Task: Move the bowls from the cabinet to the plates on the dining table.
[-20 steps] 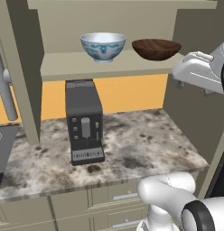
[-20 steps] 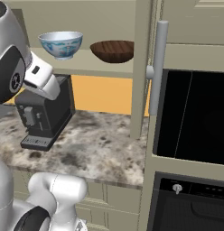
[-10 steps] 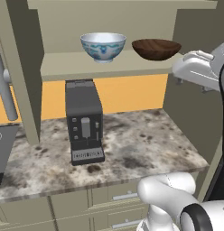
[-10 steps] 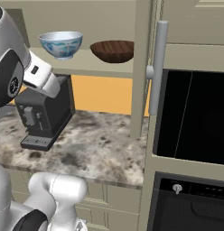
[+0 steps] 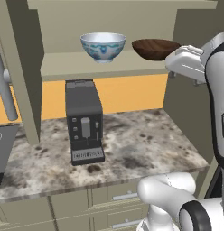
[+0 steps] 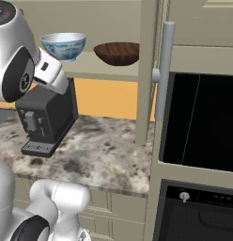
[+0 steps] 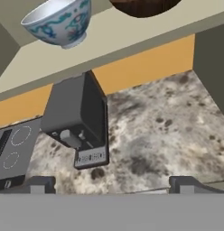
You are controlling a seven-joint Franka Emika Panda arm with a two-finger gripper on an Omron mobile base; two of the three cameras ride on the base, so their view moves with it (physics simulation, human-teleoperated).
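Wide-open gripper [image 7: 111, 182] empty, near the cabinet [image 5: 109, 67] shelf with white bowl [image 5: 103, 46] left of brown bowl [image 5: 154, 48].

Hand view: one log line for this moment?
phase: approach | pincer: open, empty | white blue-patterned bowl, dark brown wooden bowl: on beige cabinet shelf | black coffee machine: below

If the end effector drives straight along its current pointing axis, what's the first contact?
Probably the stone countertop, just right of the coffee machine: the open end effector looks down past the shelf, with both bowls high at the hand view's top edge. Depth is unclear, so the coffee machine's side could come first.
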